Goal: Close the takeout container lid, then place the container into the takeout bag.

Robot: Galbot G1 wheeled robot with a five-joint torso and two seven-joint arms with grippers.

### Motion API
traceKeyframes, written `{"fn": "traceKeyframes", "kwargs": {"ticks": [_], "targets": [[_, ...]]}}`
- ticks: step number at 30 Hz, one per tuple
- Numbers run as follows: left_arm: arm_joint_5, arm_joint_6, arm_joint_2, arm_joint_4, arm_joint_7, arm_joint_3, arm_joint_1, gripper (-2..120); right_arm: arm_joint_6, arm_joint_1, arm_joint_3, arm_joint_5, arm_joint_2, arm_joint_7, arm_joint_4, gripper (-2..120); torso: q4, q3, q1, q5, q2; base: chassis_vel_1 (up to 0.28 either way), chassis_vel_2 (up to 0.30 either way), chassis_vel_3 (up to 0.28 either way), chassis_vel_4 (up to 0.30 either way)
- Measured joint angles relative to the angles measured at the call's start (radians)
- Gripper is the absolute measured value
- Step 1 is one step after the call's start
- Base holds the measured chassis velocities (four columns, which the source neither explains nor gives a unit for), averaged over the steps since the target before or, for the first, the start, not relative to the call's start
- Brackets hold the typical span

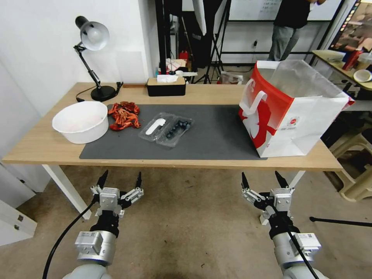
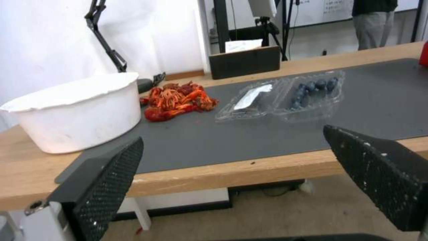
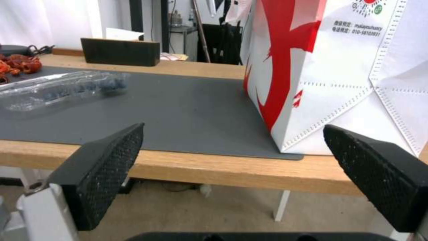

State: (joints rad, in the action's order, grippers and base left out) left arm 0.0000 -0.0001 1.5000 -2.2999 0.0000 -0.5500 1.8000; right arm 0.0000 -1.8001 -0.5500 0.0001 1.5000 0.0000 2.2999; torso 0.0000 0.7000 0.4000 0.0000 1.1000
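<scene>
My left gripper [image 1: 120, 180] hung open in front of the table; the takeout container [image 1: 166, 129], light and flimsy, warranted edge grasping.

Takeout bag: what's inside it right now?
The takeout bag stands open, showing a clear plastic liner at its mouth. Its walls hide the bottom, so any contents cannot be seen.

arms: silver-grey, black wrists | jaws: black, textured pads | cables: black | left gripper [image 1: 119, 179] | right gripper [image 1: 262, 177]
</scene>
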Motion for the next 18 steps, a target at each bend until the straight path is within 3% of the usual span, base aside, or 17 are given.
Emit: {"fn": "traceKeyframes", "kwargs": {"ticks": [18], "targets": [[-0.006,0.003,-0.003,-0.001,-0.003,0.003,-0.002,100,-0.008,-0.002,0.002,-0.001,0.003,-0.006,0.003,100,0.0001,0.000,0.000,0.0000,0.000,0.000,0.000,0.000,0.000]]}}
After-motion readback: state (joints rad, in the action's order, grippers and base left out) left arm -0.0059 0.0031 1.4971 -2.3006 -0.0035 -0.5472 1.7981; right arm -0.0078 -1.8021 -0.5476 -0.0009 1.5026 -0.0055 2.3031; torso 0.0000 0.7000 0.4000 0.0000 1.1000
